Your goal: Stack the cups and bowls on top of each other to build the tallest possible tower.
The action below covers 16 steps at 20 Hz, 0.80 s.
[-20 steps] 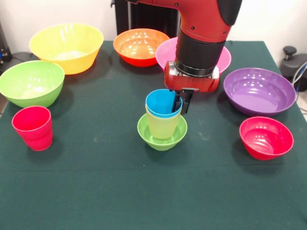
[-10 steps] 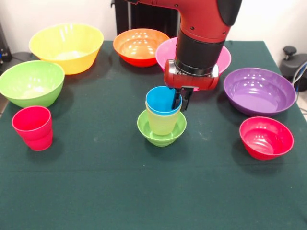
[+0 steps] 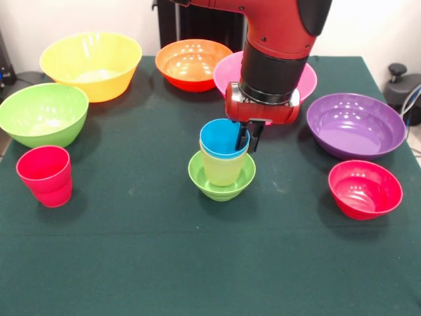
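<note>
- The tower [image 3: 222, 168] stands near the middle of the dark green counter [image 3: 131, 263]: a small lime-green bowl [image 3: 222, 184] at the base, a pale yellow cup [image 3: 222, 171] standing in it, and a blue cup [image 3: 223, 140] nested in the yellow one.
- The claw [image 3: 248, 138] hangs from the red and black arm at the blue cup's right rim, one finger inside the cup and one outside, pinching the wall between them.
- A red cup [image 3: 45, 175] stands upright, well apart from the tower, near the counter's left edge.
- Just behind the red cup sits the large green bowl [image 3: 42, 113], and behind that the large yellow bowl [image 3: 91, 64].
- The medium orange bowl [image 3: 192, 64] sits at the far edge, with the pink bowl [image 3: 227, 74] beside it, mostly hidden by the arm.
- The wide purple bowl [image 3: 356, 124] is to the right of the arm, and the small red bowl [image 3: 364, 189] sits just in front of it.
- All bowls rest open side up.
</note>
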Tool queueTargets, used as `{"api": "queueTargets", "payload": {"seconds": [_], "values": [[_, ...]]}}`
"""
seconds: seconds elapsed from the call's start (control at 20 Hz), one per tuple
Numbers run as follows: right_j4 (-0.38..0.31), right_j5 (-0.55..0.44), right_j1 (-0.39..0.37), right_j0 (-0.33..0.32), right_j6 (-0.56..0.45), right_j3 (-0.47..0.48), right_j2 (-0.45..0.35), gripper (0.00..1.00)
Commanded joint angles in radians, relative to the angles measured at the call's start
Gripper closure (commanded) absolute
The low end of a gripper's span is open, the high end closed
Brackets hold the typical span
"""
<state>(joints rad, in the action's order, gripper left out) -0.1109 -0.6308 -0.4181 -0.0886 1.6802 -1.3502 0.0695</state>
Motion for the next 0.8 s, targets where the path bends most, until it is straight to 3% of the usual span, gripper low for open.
{"api": "queueTargets", "payload": {"seconds": [0.05,0.8], "values": [[-0.023,-0.081,0.054,0.014,0.043,0.061,-0.063,1.0],[-0.029,0.02,0.04,-0.007,0.034,0.022,-0.089,1.0]]}}
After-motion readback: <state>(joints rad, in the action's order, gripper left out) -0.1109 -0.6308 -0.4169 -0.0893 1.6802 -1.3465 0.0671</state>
